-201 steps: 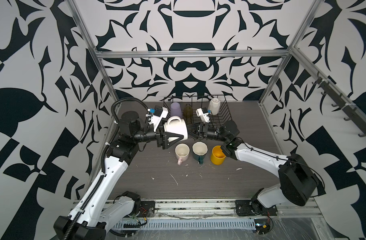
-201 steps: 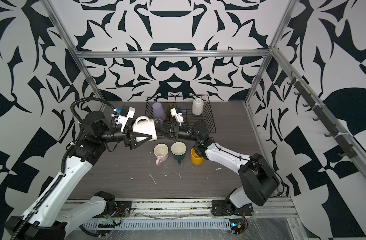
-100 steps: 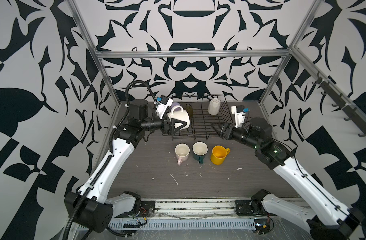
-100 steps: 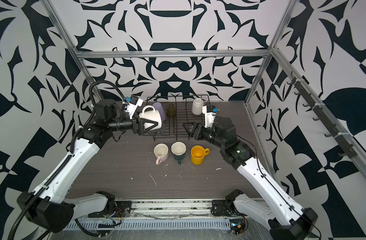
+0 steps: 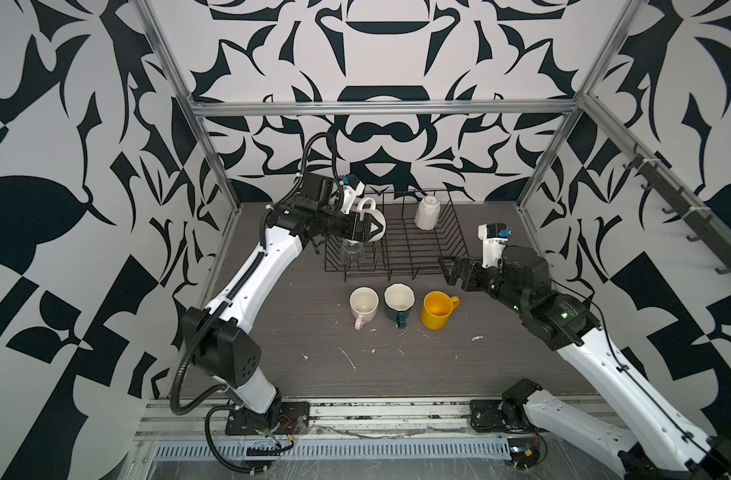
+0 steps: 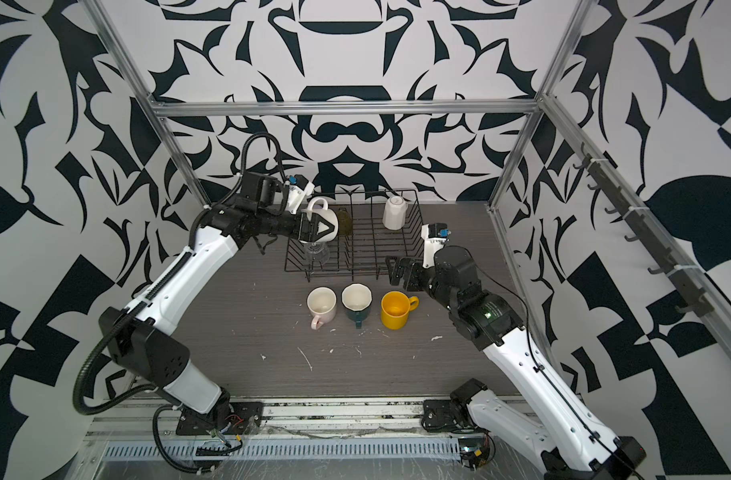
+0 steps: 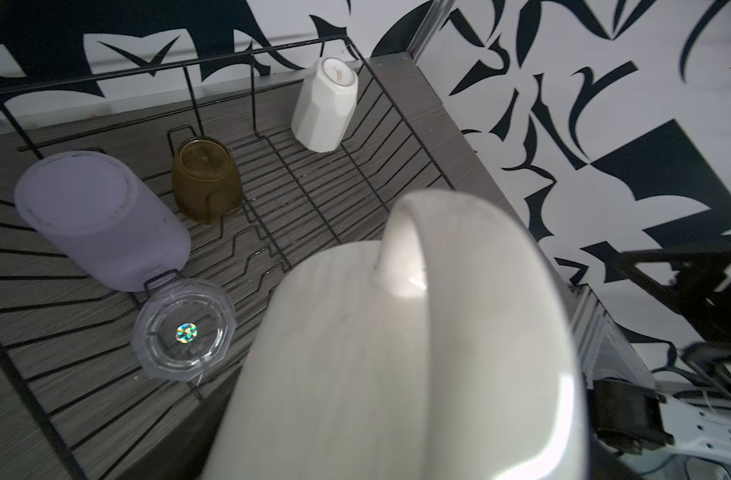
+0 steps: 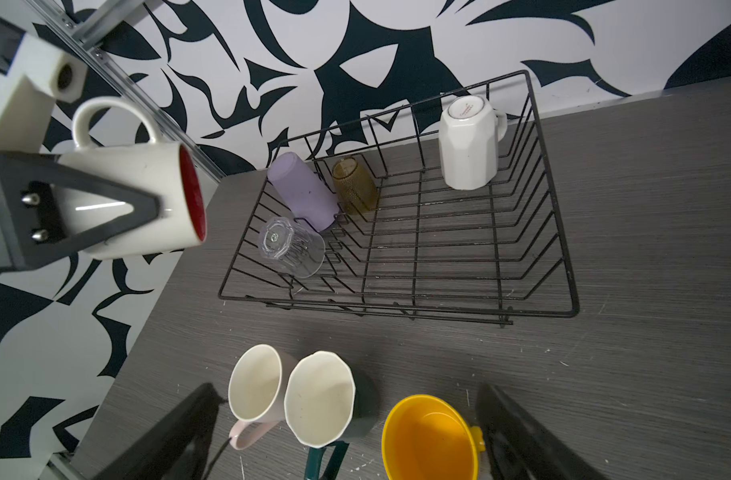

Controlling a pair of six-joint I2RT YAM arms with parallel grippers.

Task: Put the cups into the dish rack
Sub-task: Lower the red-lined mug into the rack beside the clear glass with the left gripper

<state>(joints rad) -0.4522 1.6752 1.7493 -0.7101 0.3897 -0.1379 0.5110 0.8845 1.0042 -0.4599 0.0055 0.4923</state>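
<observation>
Right wrist view: a mug (image 8: 139,183) was gripped sideways by the left gripper (image 5: 368,229), with the rack (image 8: 438,249) below it. Likely it next needed to be tipped and lowered. The right gripper (image 5: 449,271) was open.

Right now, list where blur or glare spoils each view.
Left wrist view: the cream mug looms out of focus, with a glare streak; the dish rack behind is sharp. Right wrist view: the right fingers are dark and blurred at the edge, the rack crisp. Both top views: evenly lit, sharp.
</observation>
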